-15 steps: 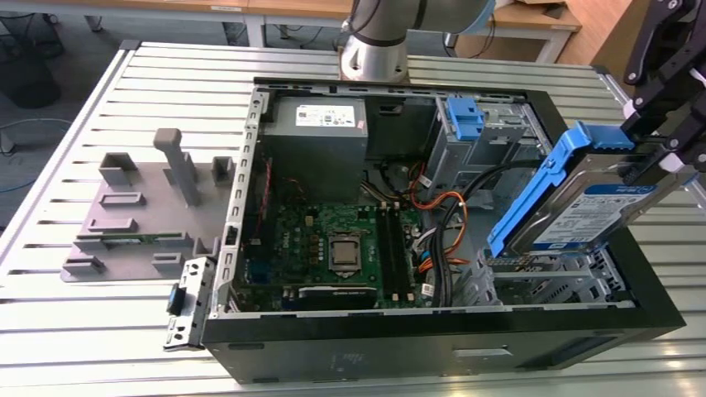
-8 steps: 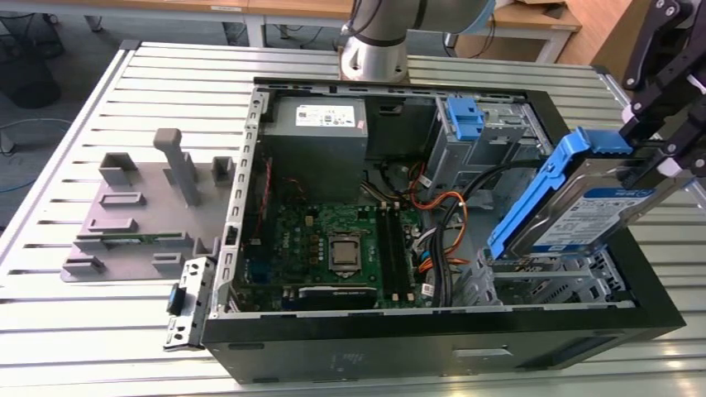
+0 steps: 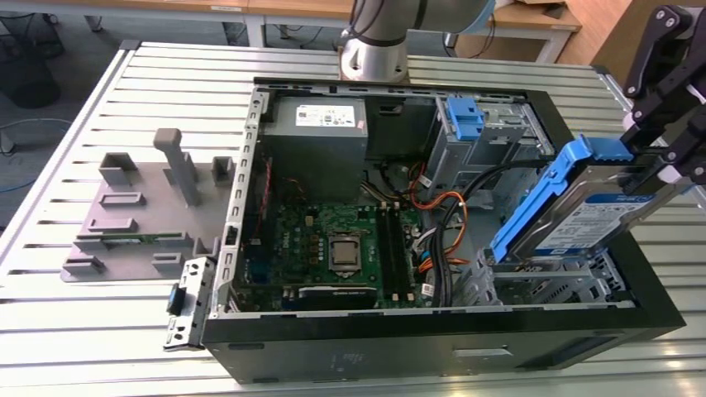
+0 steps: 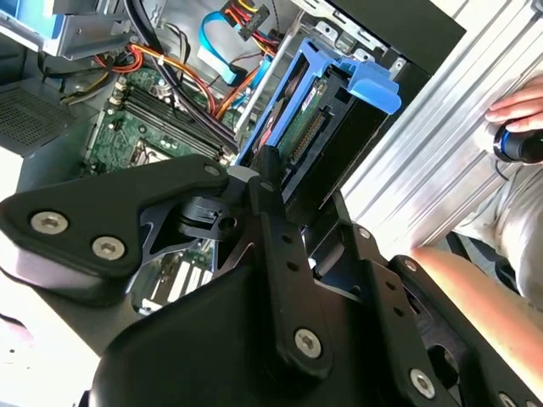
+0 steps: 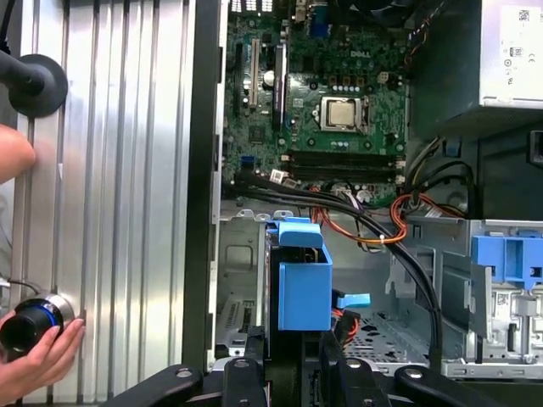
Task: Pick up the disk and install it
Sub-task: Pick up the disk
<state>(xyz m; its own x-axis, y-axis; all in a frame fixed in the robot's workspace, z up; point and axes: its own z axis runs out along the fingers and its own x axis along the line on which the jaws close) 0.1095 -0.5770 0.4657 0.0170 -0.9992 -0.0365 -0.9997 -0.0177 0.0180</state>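
clasping the tilted disk (image 3: pixel 596 217), pincer (image 3: pixel 653 168) closed on it, over open case (image 3: pixel 441 321)

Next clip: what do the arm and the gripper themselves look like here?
In the exterior view the arm is a smooth silver-grey cylinder with a darker cap above it. The gripper is matte black: flat, rounded linkage plates pinned together with silver screw heads, narrowing into slim, straight jaws.

An open computer case (image 3: pixel 364 351), motherboard (image 3: pixel 331 244) exposed, lies on a slatted table (image 3: pixel 88 351) beside a grey fixture (image 3: pixel 121 223).
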